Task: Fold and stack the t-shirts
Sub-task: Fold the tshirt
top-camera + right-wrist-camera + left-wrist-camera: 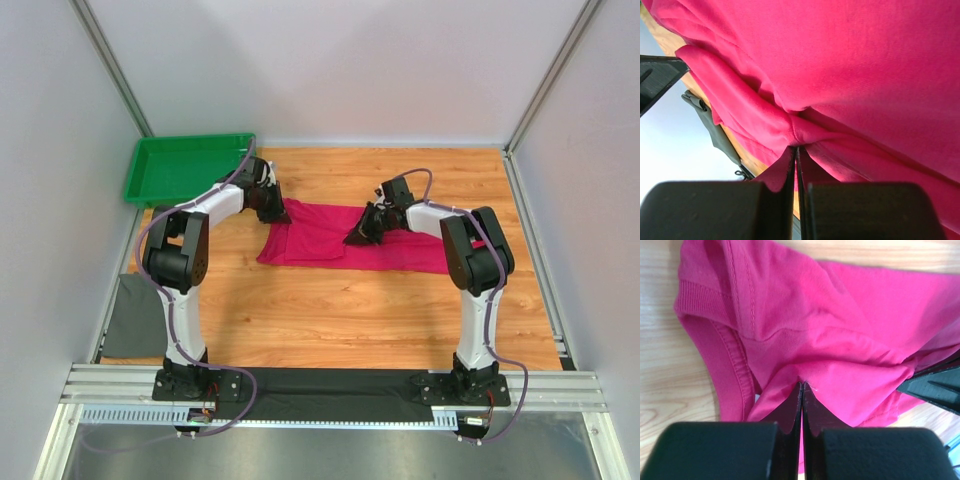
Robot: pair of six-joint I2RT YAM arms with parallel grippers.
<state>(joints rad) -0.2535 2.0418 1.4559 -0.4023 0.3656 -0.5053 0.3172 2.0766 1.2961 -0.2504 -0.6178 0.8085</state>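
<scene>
T-shirt [325, 242] – plain magenta – lies spread crosswise on the table [330, 320], a little toward 12 o'clock from the middle, its 3 o'clock end partly hidden behind the right arm. At the t-shirt's 10 o'clock corner the left gripper [278, 212] has its jaws pressed together on a pinch of fabric; in the left wrist view the cloth [840, 315] tents up into the tips [801, 385], with the ribbed collar [695, 300] at 9 o'clock. The right gripper [355, 236] meets the t-shirt near its middle – jaws likewise closed on a gathered fold [796, 147]. A green tray [185, 165] sits at the table's 11 o'clock corner, apart from the t-shirt.
</scene>
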